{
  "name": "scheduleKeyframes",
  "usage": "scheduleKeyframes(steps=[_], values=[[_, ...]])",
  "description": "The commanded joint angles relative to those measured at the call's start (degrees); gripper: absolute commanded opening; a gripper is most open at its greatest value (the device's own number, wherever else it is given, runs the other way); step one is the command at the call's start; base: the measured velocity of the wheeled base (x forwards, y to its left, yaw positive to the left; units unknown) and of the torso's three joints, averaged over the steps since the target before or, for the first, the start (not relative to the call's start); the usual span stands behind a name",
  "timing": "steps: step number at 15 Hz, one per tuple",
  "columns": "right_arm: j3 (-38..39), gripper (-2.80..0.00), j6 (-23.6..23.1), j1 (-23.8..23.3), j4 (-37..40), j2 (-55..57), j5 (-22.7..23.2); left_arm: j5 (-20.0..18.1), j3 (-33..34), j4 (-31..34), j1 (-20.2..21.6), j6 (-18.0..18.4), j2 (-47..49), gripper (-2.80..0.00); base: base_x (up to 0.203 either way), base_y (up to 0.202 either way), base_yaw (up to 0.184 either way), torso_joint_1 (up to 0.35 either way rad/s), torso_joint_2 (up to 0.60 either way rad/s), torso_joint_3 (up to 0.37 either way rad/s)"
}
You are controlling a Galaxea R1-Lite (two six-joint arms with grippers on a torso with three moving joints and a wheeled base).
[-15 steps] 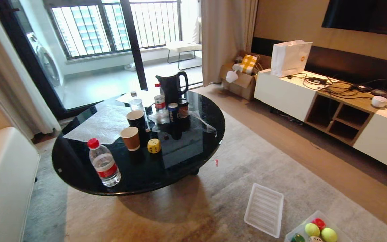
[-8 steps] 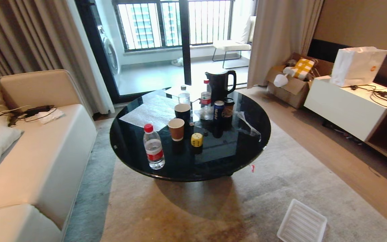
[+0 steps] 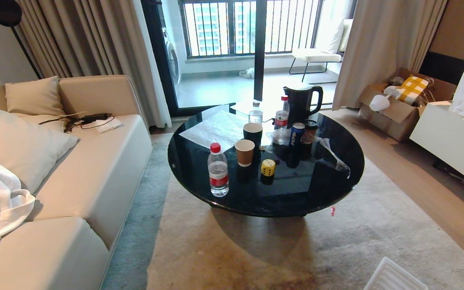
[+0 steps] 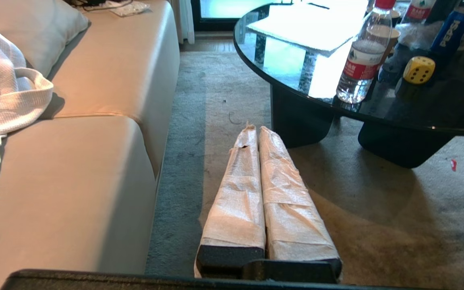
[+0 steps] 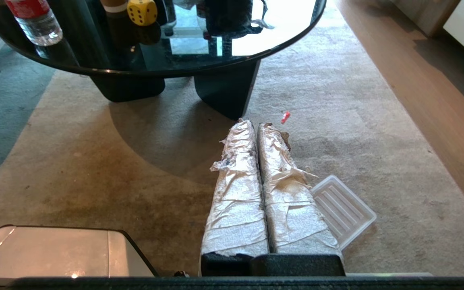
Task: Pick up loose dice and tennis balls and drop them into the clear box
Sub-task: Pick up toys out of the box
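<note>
A yellow die (image 3: 268, 167) is sitting on the round black table (image 3: 336, 189), just right of a brown paper cup (image 3: 244, 152). The left gripper (image 4: 256, 131) and right gripper (image 5: 255, 124) are hanging high over the rug (image 3: 232, 253), jaws pressed together, holding nothing.

You are looking at a room lit by daylight from the balcony window (image 3: 256, 26), which is blown out white. Glare sheets across the black glass table (image 3: 336, 177), and beyond the closed left gripper (image 4: 255, 129) its top flares bright. A soft round shadow of the table darkens the rug (image 5: 143, 161) just ahead of the closed right gripper (image 5: 256, 123). Lines bow at the head view's edges.
</note>
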Motion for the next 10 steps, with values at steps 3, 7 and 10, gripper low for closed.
scheduleKeyframes(steps=[3,7,10], values=[[0.00,-2.80,-0.04,0.01,0.06,0.09,0.02,0.04,0.00,0.02,0.00,-0.02,0.00,-2.80,0.000,0.000,0.000,0.000,0.00,0.000],[0.00,-2.80,-0.04,0.01,0.06,0.09,0.02,0.04,0.00,0.02,0.00,-0.02,0.00,-2.80,0.000,0.000,0.000,0.000,0.00,0.000],[0.00,-2.80,-0.04,0.01,0.06,0.09,0.02,0.04,0.00,0.02,0.00,-0.07,0.07,-2.80,0.158,0.000,-0.001,0.002,0.00,0.001]])
